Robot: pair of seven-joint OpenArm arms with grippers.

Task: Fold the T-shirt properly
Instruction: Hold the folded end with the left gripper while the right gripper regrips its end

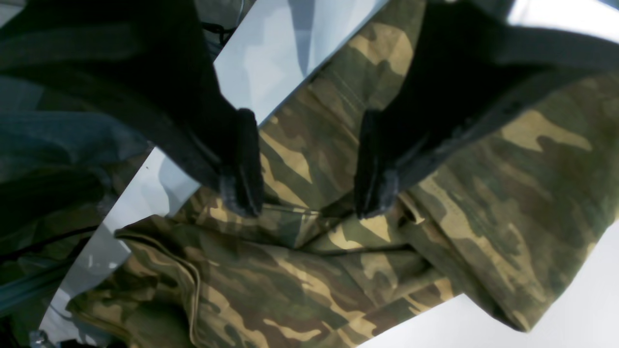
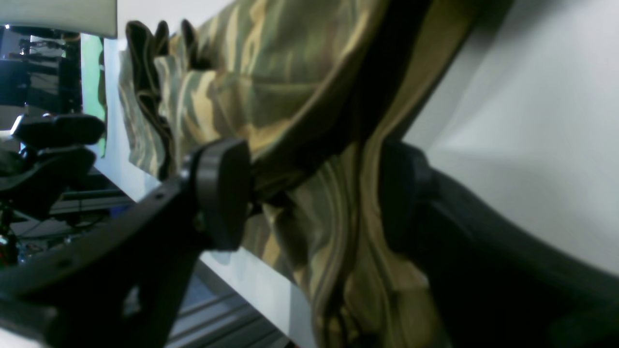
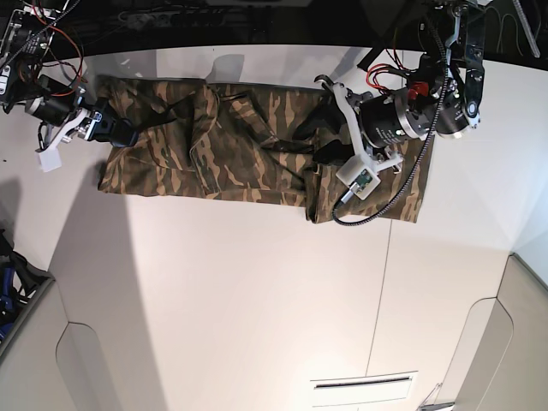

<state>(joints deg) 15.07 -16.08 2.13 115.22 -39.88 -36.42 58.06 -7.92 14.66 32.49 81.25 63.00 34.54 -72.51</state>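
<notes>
The camouflage T-shirt lies stretched along the far side of the white table, with folds bunched near its middle. My left gripper hovers well above the shirt's right part. In the left wrist view this gripper is open, and creased T-shirt cloth lies under and between its fingertips. My right gripper sits at the shirt's left end. In the right wrist view it stands wide open, with a hemmed fold of the T-shirt running between the pads.
Bare table shows beside the cloth and ends at an edge close by. Wires and electronics crowd the back left corner. A white camera module and its cable hang from the left wrist over the shirt. Bare tabletop lies beside the right gripper.
</notes>
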